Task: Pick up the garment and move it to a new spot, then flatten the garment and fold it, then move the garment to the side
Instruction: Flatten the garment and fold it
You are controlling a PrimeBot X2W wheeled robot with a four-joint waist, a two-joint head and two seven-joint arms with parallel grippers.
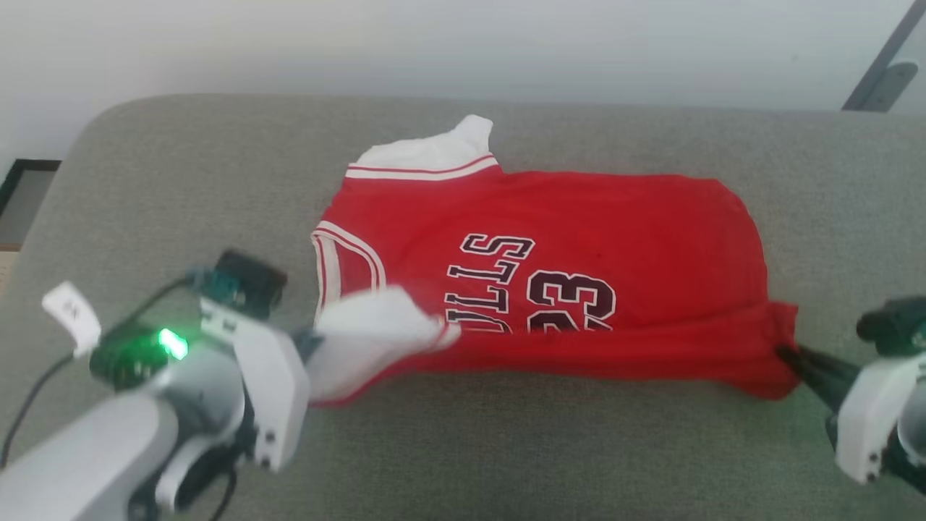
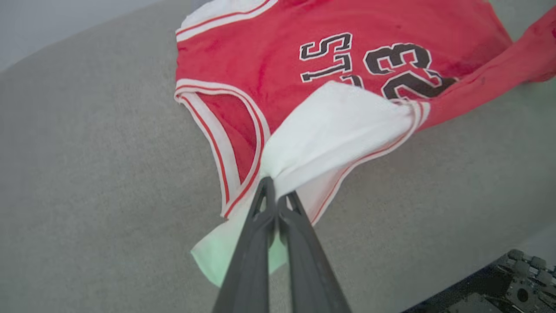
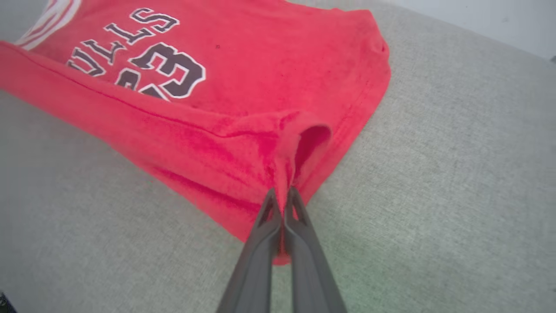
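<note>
The garment, a red jersey with white shoulder panels, striped trim and a dark 23, lies spread sideways on the grey cushion, its near edge lifted and doubled over the lettering. My left gripper is shut on the white shoulder panel at the garment's left end; the pinch shows at the left gripper in the left wrist view. My right gripper is shut on the red hem corner at the right end, seen bunched at the right gripper in the right wrist view, the garment stretching away beyond.
The cushion runs wide around the garment, with bare fabric in front and to both sides. A pale wall stands behind it. A dark metal bracket shows at the far right, and a dark frame at the left edge.
</note>
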